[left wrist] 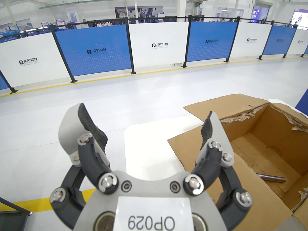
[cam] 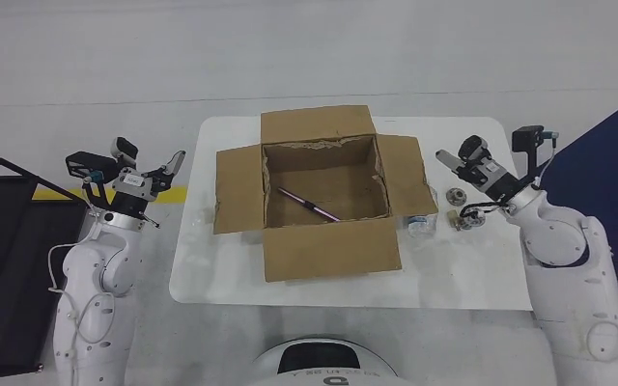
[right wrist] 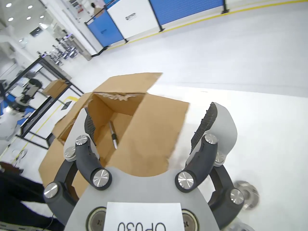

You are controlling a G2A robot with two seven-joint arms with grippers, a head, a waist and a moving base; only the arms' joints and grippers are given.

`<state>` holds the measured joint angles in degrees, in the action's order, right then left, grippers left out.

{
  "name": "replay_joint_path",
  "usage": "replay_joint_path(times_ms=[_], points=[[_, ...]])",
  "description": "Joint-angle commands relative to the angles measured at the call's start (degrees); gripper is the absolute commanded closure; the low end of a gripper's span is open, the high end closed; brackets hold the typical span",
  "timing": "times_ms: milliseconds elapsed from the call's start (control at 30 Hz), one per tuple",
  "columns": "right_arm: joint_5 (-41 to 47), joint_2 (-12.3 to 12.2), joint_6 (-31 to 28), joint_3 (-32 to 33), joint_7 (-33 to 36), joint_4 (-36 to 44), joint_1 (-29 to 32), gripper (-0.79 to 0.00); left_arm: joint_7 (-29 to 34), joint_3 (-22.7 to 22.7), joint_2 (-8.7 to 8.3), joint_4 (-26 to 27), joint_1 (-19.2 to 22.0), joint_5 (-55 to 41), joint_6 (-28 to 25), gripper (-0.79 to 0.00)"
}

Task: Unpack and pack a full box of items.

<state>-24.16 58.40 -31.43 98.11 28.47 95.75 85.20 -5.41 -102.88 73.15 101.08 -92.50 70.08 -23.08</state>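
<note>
While the left gripper (left wrist: 146,116) is hovering with its fingers spread and empty, the right gripper (right wrist: 149,111) is likewise gaping, gripping nothing. Between them a brown cardboard box (cam: 319,125) is sitting open-flapped on the white table (cam: 463,280), a slim dark rod (cam: 307,204) lying inside. Round silver metal fittings (cam: 458,197) are resting just beside the right gripper.

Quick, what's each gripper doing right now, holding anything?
Left gripper: open, holding nothing.
Right gripper: open, holding nothing.
</note>
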Motion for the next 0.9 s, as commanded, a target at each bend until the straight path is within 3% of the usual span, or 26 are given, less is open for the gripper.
replay_joint_path(times_ms=[0, 400, 467, 733, 867], points=[[-0.1, 0.0, 0.0, 0.1, -0.1, -0.2, 0.0, -0.785, 0.0, 0.0, 0.00, 0.0, 0.0, 0.0, 0.0, -0.785], [0.2, 0.1, 0.3, -0.4, -0.2, 0.0, 0.0, -0.785, 0.0, 0.0, 0.00, 0.0, 0.0, 0.0, 0.0, -0.785], [1.2, 0.3, 0.0, -3.4, 0.0, 1.6, -0.8, -0.785, 0.0, 0.0, 0.00, 0.0, 0.0, 0.0, 0.0, -0.785], [-8.7, 1.4, 2.2, -16.4, 1.6, 5.7, -7.0, -0.785, 0.0, 0.0, 0.00, 0.0, 0.0, 0.0, 0.0, -0.785], [-8.6, 1.4, 2.1, -16.9, 1.8, 5.4, -7.5, -0.785, 0.0, 0.0, 0.00, 0.0, 0.0, 0.0, 0.0, -0.785]])
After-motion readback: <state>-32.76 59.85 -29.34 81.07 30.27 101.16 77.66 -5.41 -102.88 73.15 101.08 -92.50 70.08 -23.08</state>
